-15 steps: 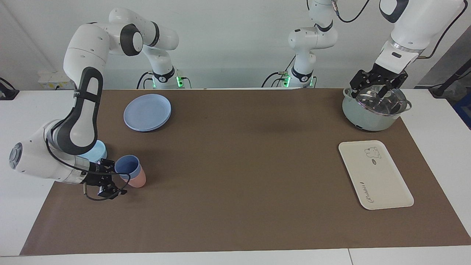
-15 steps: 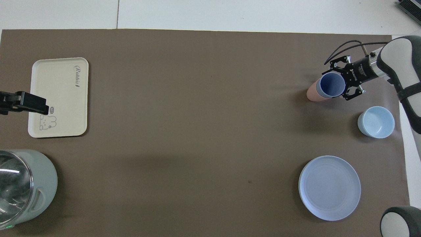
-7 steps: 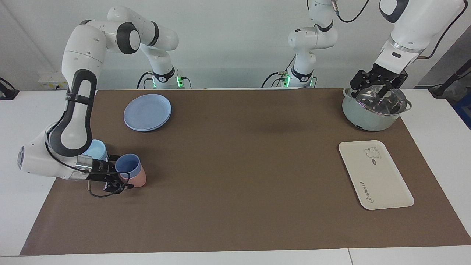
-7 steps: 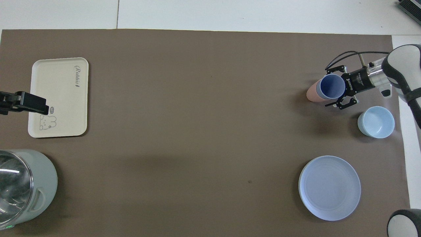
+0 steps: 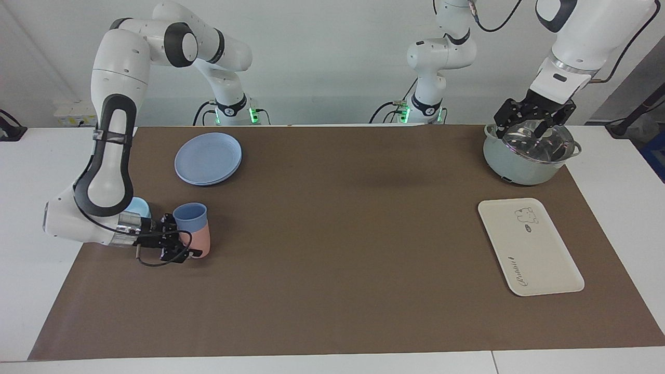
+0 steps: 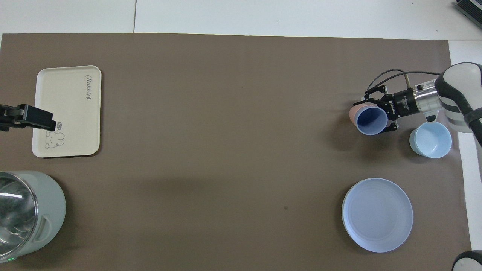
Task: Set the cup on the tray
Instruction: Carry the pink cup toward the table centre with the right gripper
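Gripping the small periwinkle-blue plastic cup (image 5: 189,217), nested in a pink cup (image 5: 200,242), the right gripper (image 5: 176,244) pinches it; the left gripper (image 5: 535,118) hangs spread over a cream tray.

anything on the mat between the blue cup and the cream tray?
Nothing: overhead view shows bare brown mat between the periwinkle-blue plastic cup and the cream-white rectangular tray.

We see both views evenly and brightly lit from above, with no dim corners. Shadows are soft: a faint dark patch lies on the brown mat (image 5: 332,244) near its middle, and a short shadow sits beside the blue cup (image 5: 190,216) and under the plate (image 5: 208,158). The glass lid (image 5: 535,141) of the pot catches white glare, seen as a bright streak in the overhead view too. Everything looks sharp, and the mat's edges stay nearly straight.
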